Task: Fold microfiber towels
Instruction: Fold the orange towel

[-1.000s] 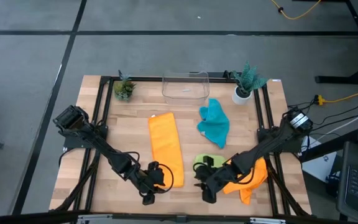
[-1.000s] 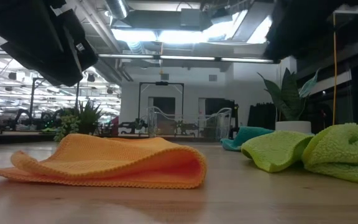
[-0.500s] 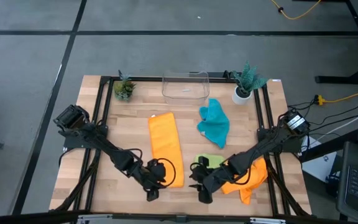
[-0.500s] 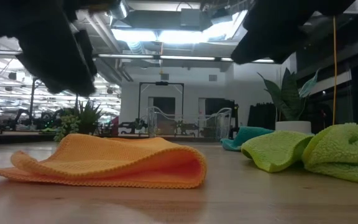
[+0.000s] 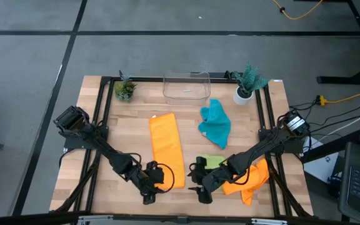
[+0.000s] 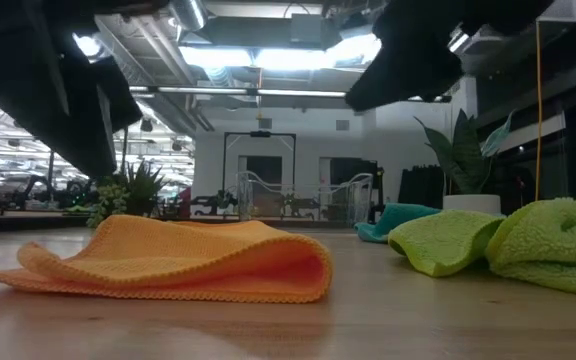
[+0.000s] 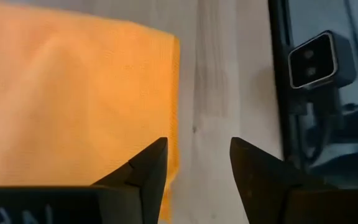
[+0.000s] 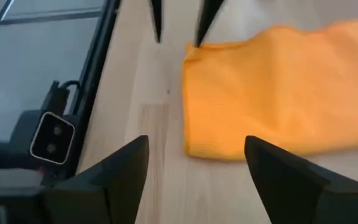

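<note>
While both arms reached low over the near edge of the wooden table [image 5: 130,134], the four towels lay spread across its middle and right. The largest item on the surface, a clear plastic bin [image 5: 186,87], stood at the far edge between two small potted plants, one at the far left [image 5: 125,89] and one in a white pot at the far right [image 5: 247,82]. A folded orange towel [image 5: 167,149] lay as a long strip left of centre, running from mid-table toward the near edge; in the low view it showed as a flat fold with a rounded crease [image 6: 178,262]. The teal-blue towel [image 5: 215,124] lay crumpled to its right, just in front of the bin and near the white pot. The lime green towel [image 5: 212,162] sat bunched nearer the front, partly under the right arm, touching the second orange towel [image 5: 250,181], which was rumpled at the near right corner. The left gripper [image 5: 155,182] hovered at the near corner of the folded orange strip; its wrist view showed its fingers [image 7: 143,173] parted and empty, one over the towel's edge and one over bare wood. The right gripper [image 5: 199,181] hung just right of the strip's other near corner, released, its fingers [image 8: 120,169] spread wide and holding nothing, facing the strip's near end [image 8: 278,90] across a gap of bare wood.
</note>
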You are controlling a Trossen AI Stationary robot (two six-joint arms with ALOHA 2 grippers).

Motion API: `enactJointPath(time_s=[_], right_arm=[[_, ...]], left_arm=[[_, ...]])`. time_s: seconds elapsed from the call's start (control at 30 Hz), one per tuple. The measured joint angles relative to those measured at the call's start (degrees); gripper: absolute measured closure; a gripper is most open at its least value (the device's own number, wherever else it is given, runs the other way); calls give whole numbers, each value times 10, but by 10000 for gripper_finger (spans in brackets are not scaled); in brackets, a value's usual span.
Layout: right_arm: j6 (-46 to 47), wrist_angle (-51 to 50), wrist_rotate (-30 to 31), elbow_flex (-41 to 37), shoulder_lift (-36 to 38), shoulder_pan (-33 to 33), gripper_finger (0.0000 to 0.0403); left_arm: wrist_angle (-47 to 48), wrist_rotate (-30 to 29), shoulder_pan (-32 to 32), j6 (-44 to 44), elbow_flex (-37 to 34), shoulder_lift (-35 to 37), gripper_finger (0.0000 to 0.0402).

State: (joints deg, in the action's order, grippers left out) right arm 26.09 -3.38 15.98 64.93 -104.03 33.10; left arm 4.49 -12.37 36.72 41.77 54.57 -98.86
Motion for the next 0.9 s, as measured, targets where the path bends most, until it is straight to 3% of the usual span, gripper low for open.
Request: enactJointPath(time_s=[0.13,0.6,0.9], right_arm=[[-26,37,-13,0,-31,0,136],[-112,101,-16,0,-97,-8,136],[-133,101,-31,0,-114,-9,136]], left_arm=[[6,-34,12,-29,0,-19,235],[21,-40,29,-33,1,-69,235],[-53,-35,30,90,0,-71,235]])
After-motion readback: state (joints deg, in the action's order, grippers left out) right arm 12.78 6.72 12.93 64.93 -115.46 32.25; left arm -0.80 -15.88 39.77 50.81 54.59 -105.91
